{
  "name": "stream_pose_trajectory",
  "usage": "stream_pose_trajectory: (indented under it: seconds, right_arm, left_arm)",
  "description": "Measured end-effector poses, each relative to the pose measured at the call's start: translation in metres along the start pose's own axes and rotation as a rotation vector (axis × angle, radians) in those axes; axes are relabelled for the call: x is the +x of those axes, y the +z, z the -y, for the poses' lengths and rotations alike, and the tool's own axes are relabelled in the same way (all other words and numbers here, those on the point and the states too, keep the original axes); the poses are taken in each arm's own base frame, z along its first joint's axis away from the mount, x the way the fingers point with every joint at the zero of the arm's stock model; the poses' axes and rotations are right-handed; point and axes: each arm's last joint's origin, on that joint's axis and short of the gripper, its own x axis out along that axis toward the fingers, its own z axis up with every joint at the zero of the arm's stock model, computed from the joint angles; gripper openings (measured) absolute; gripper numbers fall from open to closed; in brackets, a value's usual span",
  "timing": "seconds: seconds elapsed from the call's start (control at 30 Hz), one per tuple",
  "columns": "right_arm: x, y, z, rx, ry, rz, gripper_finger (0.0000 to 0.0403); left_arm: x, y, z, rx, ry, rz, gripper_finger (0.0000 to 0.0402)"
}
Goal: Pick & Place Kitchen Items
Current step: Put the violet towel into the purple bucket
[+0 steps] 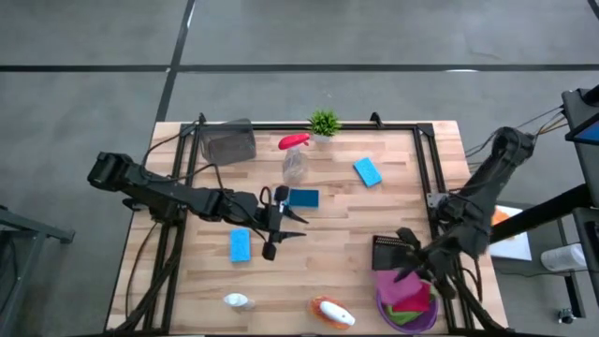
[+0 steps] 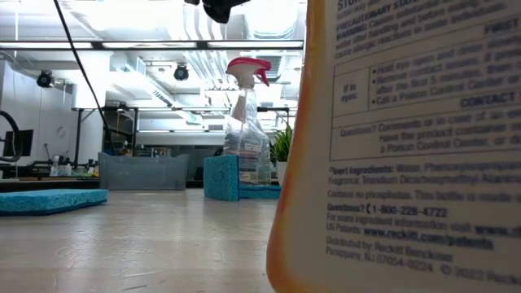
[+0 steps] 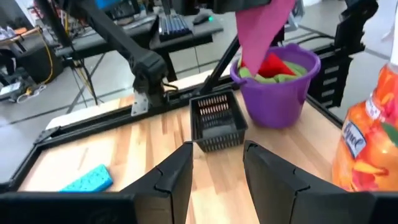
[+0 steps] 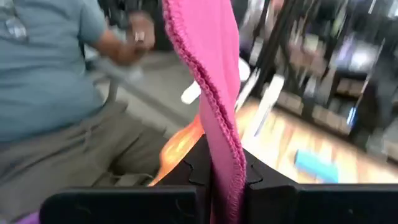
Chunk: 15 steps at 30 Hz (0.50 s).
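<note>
Hanging from the right gripper (image 4: pixel 225 180), the magenta cloth (image 4: pixel 214 81) is pinched between closed jaws and trails loose over the purple bucket (image 3: pixel 273 99) at the right front corner of the bench (image 1: pixel 374 211). The main risk, as I judge it, is a poor drop: the cloth is long and limp, so if the jaws part while it sits off-centre, it could drape over the bucket's rim or slide onto the bench. It could also snag on the black basket (image 3: pixel 216 121) standing just beside the bucket. A tug on cloth already inside might tip the bucket, since it stands near the bench edge.

The bucket already holds a green cloth (image 3: pixel 298 67) and something red, seemingly more cloth. The black basket looks empty from the left wrist view, though its floor is partly hidden.

The left gripper (image 1: pixel 272 227) waits mid-bench with its jaws narrowly apart and holding nothing, close to a blue sponge (image 1: pixel 241 245). The orange bottle (image 1: pixel 332 313) lies near the front edge, the red-topped bottle (image 1: pixel 295 157) toward the back.
</note>
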Motion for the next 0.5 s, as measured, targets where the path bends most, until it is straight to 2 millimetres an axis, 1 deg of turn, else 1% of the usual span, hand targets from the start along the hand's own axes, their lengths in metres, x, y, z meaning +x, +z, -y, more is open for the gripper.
stream_pose_trajectory:
  seconds: [0.13,0.23,0.3,0.43,0.5]
  right_arm:
    - [-0.002,0.027,-0.012,0.107,0.005,-0.223,0.0017]
    - [0.006,0.038,-0.018,0.174,-0.015,-0.397,0.0017]
    - [0.014,0.041,-0.023,0.219,-0.015,-0.523,0.0017]
    - [0.031,0.039,-0.034,0.289,-0.010,-0.771,0.0017]
    - [0.039,0.038,-0.040,0.322,0.008,-0.858,0.0017]
  left_arm:
    - [-0.001,0.001,0.000,0.000,0.001,0.005,0.0143]
    - [-0.001,0.001,0.000,-0.001,0.001,0.006,0.0143]
    - [-0.001,0.001,0.000,-0.001,0.002,0.006,0.0143]
    - [-0.001,0.001,0.000,-0.001,0.004,0.006,0.0143]
    - [-0.001,0.001,0.000,-0.001,0.004,0.006,0.0143]
